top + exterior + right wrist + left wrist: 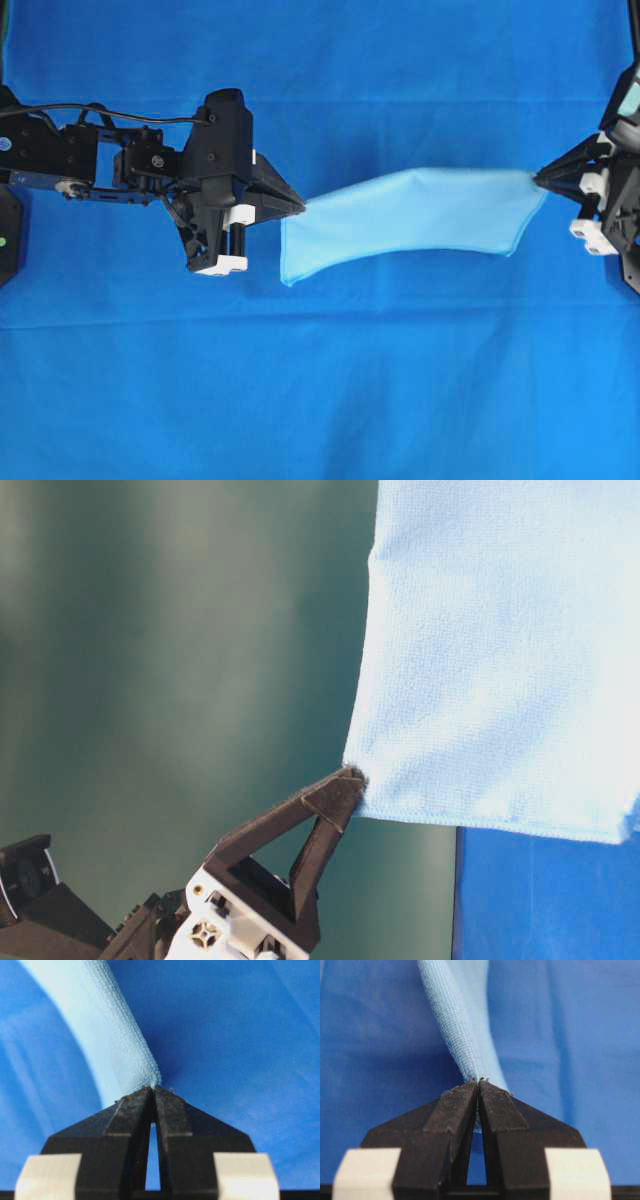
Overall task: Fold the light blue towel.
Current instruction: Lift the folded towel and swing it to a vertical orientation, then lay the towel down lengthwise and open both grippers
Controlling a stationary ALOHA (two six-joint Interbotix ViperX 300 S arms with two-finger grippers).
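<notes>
The light blue towel hangs stretched in the air between my two grippers, its lower edge sagging toward the front. My left gripper is shut on the towel's left corner, and the wrist view shows the cloth pinched between the closed tips. At the right edge my right gripper is shut on the opposite corner, with the fabric running away from its tips. In the table-level view the towel hangs like a sheet, and a gripper grips its lower left corner.
A deep royal-blue table cloth covers the whole table under the towel. The left arm's black body reaches in from the left edge, and the right arm enters from the right edge. A dark green wall stands behind.
</notes>
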